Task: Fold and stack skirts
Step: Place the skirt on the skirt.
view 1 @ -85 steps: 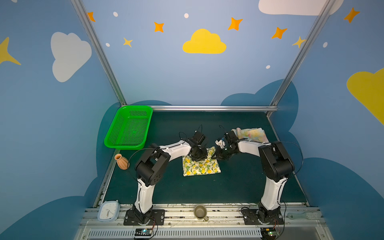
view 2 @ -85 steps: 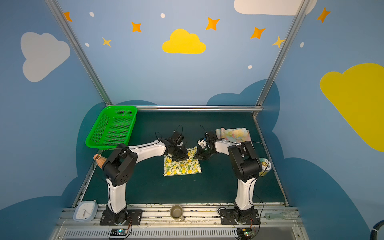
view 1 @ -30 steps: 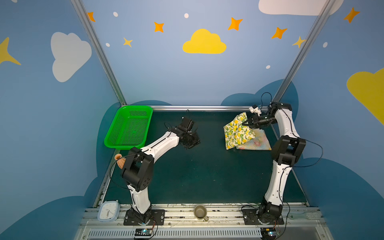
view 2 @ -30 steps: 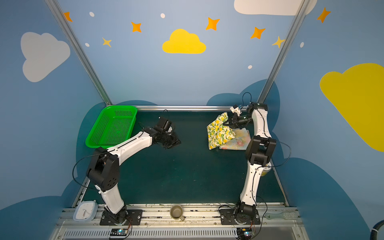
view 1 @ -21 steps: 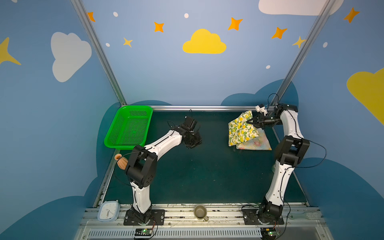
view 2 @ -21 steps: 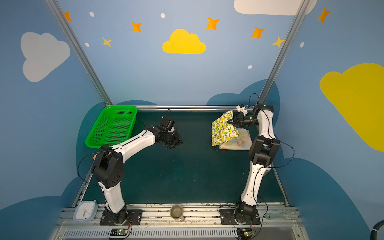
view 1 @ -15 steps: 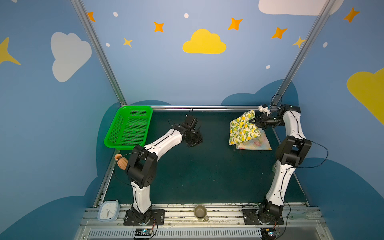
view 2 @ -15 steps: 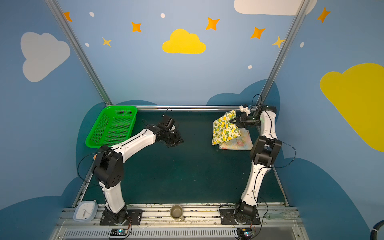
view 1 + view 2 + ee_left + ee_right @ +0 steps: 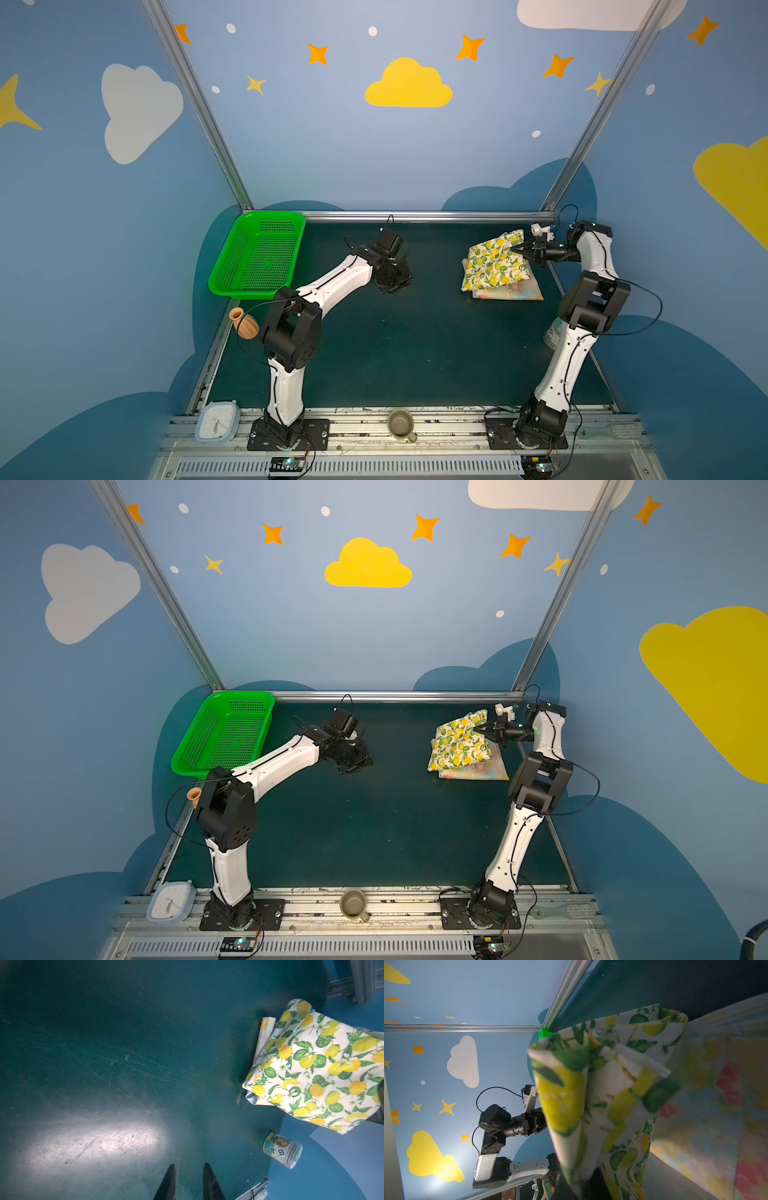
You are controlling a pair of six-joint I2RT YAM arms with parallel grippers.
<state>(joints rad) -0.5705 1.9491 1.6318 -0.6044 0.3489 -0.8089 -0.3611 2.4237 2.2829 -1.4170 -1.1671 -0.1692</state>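
Now has the lemon skirt (image 9: 494,264) off mid-mat and on top of the floral skirt (image 9: 515,292), well apart from the green basket (image 9: 272,215), on the opposite side of the mat (image 9: 395,353). Goes from hanging in the air a second ago to mostly draped: lower part flat on the floral skirt, corner farthest from the basket still lifted.

Keeps the right gripper (image 9: 516,249) clamped on that lifted corner, jaws together on the cloth. Matches the right wrist view: lemon print bunched right up at the camera, floral print just behind.

Leaves the left gripper (image 9: 189,1167) out of it: pulled back toward the basket, parked between basket and skirts, well apart from both skirts. Shows jaws a little apart in the left wrist view, nothing between them, bare mat underneath.

Means folding done and stack nearly done, by the look of it. Still needs the release, then a clean retreat without dragging the top layer.

Sits skewed on the floral skirt, edges not lined up, strip of floral showing along one side. Probably wants a nudge to square up after letting go. Thin cloth, so likely to snag on a fingertip and unfold if pulled sideways.
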